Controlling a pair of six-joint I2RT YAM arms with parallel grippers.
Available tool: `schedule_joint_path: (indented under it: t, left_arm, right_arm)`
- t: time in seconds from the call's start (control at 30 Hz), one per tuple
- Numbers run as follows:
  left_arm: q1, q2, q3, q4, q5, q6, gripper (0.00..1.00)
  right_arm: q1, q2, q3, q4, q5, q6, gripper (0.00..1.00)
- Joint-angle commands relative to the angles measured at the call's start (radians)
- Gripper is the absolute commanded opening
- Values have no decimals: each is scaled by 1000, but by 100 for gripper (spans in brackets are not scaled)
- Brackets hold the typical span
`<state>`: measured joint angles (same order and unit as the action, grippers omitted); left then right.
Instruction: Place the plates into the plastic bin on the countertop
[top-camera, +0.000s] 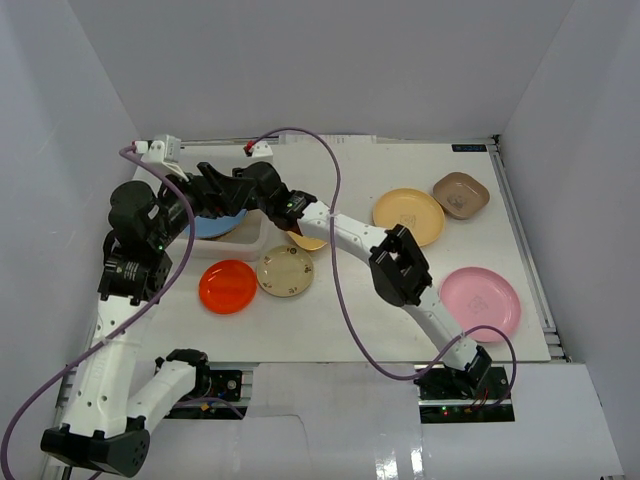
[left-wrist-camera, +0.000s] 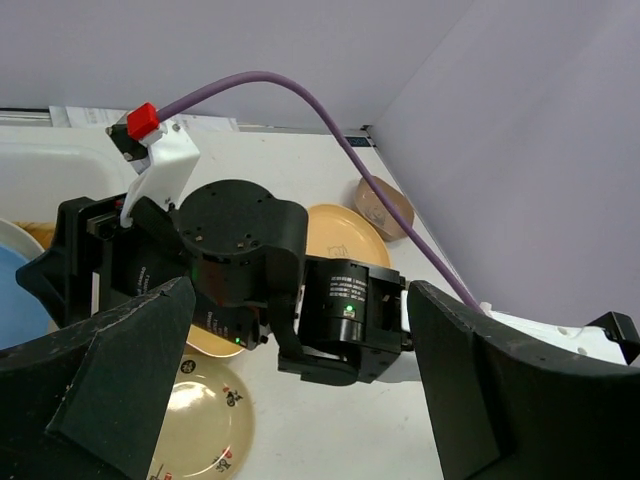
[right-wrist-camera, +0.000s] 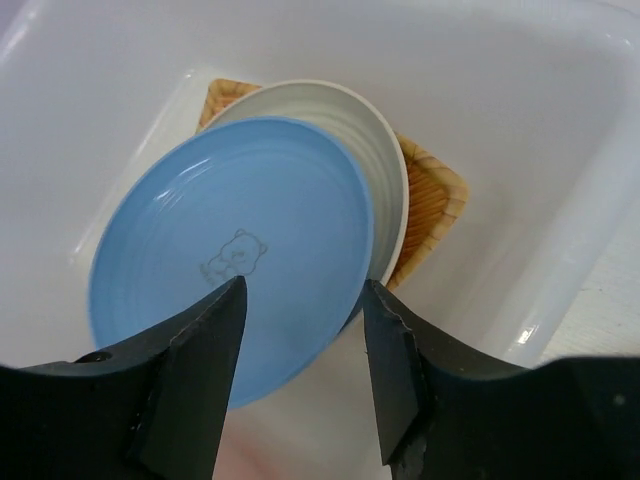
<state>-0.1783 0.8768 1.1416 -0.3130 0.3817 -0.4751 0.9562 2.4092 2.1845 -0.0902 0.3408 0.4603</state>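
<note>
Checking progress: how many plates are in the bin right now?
3. Blue plate on top, cream plate under it, tan woven plate at the bottom, all inside the plastic bin. Others could be hidden beneath.

Bin (right-wrist-camera: 560, 200): white, translucent, holding three plates.
Blue plate (right-wrist-camera: 230, 260): uppermost, bear drawing, overlapping the cream plate (right-wrist-camera: 375, 150).
Woven tan plate (right-wrist-camera: 435, 205): underneath both.
Right gripper (right-wrist-camera: 303, 300): jaws apart above the blue plate's edge.

The left arm is covering most of the bin (top-camera: 225, 247), top view's upper left; the cream plate (right-wrist-camera: 375, 160) is hiding most of the tan plate (right-wrist-camera: 440, 205).
</note>
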Motion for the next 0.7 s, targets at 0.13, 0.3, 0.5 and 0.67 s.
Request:
schedule_joint_path:
  t: [0.13,0.3,0.5,0.67]
  left_arm:
    - [-4,-12,21,-1,-11,-31,98]
    - [-103,100,-6,8,14,-68,98]
    - [-476,345,30,12,-297,-54,89]
    - [-635,591,131,28,-472,-69,80]
  right_arm:
    - [-34,-333,-249,112,13,-11,55]
    - [-85,-763,-774,168,79,-20,25]
    - [-339,-1351,-1507,92,27,100,14]
    - [-459,-1660,-1739,-43,9,135,27]
